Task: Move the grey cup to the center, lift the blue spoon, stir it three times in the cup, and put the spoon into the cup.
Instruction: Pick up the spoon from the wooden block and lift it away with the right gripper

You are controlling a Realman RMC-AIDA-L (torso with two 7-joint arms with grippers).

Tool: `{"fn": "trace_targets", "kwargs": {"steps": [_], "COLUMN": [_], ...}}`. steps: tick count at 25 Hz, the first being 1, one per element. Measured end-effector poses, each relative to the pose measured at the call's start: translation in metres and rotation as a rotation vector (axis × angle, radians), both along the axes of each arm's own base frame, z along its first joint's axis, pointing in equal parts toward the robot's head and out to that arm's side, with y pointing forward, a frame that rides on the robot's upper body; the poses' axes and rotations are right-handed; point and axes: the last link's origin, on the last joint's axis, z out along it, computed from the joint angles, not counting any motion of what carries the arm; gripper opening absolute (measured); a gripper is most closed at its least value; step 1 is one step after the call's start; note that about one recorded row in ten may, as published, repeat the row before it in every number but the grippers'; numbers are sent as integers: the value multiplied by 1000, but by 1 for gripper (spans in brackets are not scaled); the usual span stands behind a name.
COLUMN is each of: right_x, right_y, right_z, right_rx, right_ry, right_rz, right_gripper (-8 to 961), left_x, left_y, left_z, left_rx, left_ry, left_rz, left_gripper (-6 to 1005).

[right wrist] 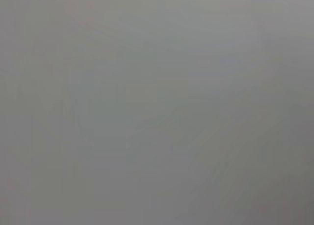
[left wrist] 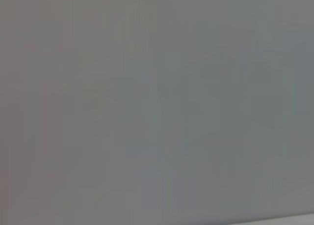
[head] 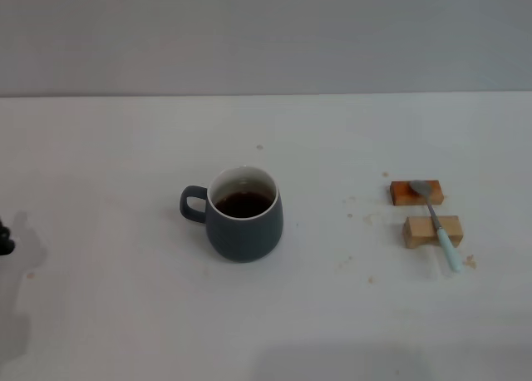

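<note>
The grey cup (head: 243,215) stands upright on the white table, a little left of the middle in the head view. Its loop handle points left and dark liquid fills its white inside. The blue spoon (head: 438,225) lies to the right, resting across two small wooden blocks, silver bowl on the far block and pale blue handle reaching past the near one toward the front. Only a dark sliver of my left gripper (head: 4,238) shows at the far left edge, well away from the cup. My right gripper is out of view. Both wrist views show only a plain grey surface.
The far wooden block (head: 406,192) and the near wooden block (head: 422,232) carry the spoon. Small crumbs and specks are scattered on the white table (head: 125,314) around the blocks. A grey wall rises behind the table's far edge.
</note>
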Motion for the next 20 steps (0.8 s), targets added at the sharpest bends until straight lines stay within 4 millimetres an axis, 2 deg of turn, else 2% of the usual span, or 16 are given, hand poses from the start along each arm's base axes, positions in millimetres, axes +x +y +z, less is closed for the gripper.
{"fn": "trace_targets", "kwargs": {"steps": [3,4,5,6,7,11,20], "right_x": [-13,-20,-20,-26,-26,-33,-32], "right_y": [10,18,18,26,26,43,49], "right_z": [-14,-24,-24,-34,-34,-56,-69], "right_rx": [-76,-135,-135,-198,-198,-341,-424], "right_ry": [17,26,26,35,35,46,47], "right_rz": [67,101,101,131,131,151,131], "right_gripper": [775,775,775,775,775,775,774], "left_x": [-3,-4,-4,-3,-2,-1,-1], "left_y": [-2,-2,-2,-1,0,1,1], "left_z": [2,1,1,0,-1,-2,-2], "left_rx": [2,-2,-2,-9,-13,-20,-21], "left_ry": [3,3,3,4,6,8,8], "left_rz": [11,13,13,10,7,2,3], "left_gripper": [-2,-2,-2,-2,-2,-2,-2]}}
